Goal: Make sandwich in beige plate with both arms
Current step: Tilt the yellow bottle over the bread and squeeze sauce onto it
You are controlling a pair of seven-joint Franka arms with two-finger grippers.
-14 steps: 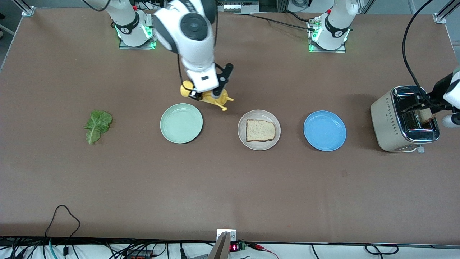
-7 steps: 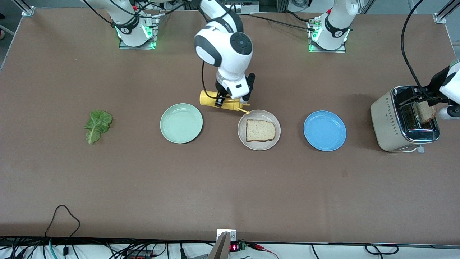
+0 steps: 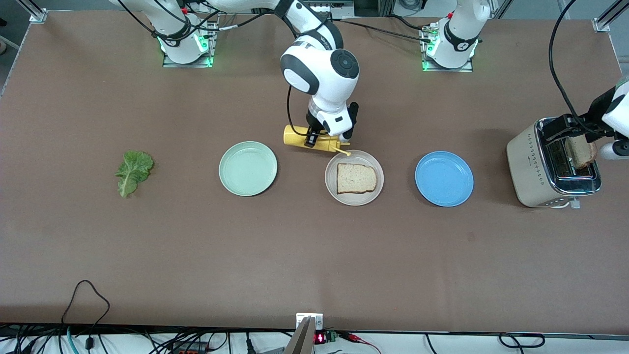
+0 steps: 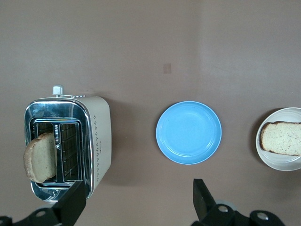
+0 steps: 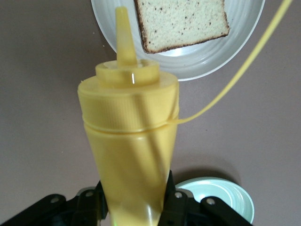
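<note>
Plates: three round plates are sitting in a row across the middle of the brown worktop (image 3: 314,255), well apart from one another.
Beige plate: the round pale beige plate (image 3: 332,189) is holding one square slice of light brown bread with a darker crust (image 3: 356,178), lying flat.
Mint plate: the round mint-green plate (image 3: 248,168), toward the right arm's end, is holding nothing.
Blue plate: the round blue plate (image 3: 444,178), toward the left arm's end, is holding nothing.
Toaster: the cream and chrome two-slot toaster (image 3: 533,167) is standing near the worktop edge at the left arm's end; a second slice of toasted bread (image 4: 41,157) is sticking up, tilted, out of one slot.
Lettuce: one ruffled green lettuce leaf (image 3: 132,171) is lying on the bare worktop toward the right arm's end.
Bottle: one yellow plastic squeeze bottle (image 5: 129,141) is lying tipped on its side in the air, its nozzle pointing over the rim of the beige plate.
Right gripper (image 3: 324,140): its fingers are clamping the yellow bottle's body over the worktop just beside the beige plate.
Left gripper (image 4: 136,200): it is hovering over the toaster, fingers (image 4: 73,203) spread wide and holding nothing.
Writing: nothing readable on the toaster or bottle.
</note>
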